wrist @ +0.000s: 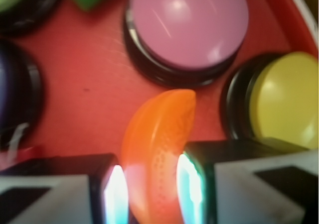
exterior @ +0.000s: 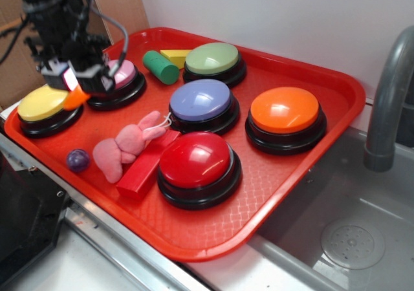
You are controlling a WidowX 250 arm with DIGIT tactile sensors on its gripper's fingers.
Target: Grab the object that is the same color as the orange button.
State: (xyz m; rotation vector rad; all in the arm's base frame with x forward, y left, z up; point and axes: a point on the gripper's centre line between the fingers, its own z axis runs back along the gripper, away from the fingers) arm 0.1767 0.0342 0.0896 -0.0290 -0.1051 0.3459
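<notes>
The orange half-moon object [wrist: 157,149] sits between my two fingers, which press on both its sides; its curved tip sticks out toward the pink button [wrist: 188,25]. In the exterior view my gripper [exterior: 76,87] hangs over the tray's left end, above the gap between the yellow button [exterior: 43,103] and the pink button [exterior: 123,74], with the orange object [exterior: 76,97] lifted off the tray. The big orange button [exterior: 284,110] on its black base stands far off at the tray's right side.
The red tray [exterior: 194,239] also holds a red button [exterior: 195,160], a purple button [exterior: 200,100], a green button [exterior: 212,58], a green cylinder [exterior: 160,66], a yellow block [exterior: 175,56], a red block [exterior: 147,165], a pink plush toy [exterior: 123,147] and a small purple ball [exterior: 78,160]. A sink [exterior: 349,239] and faucet [exterior: 388,90] lie to the right.
</notes>
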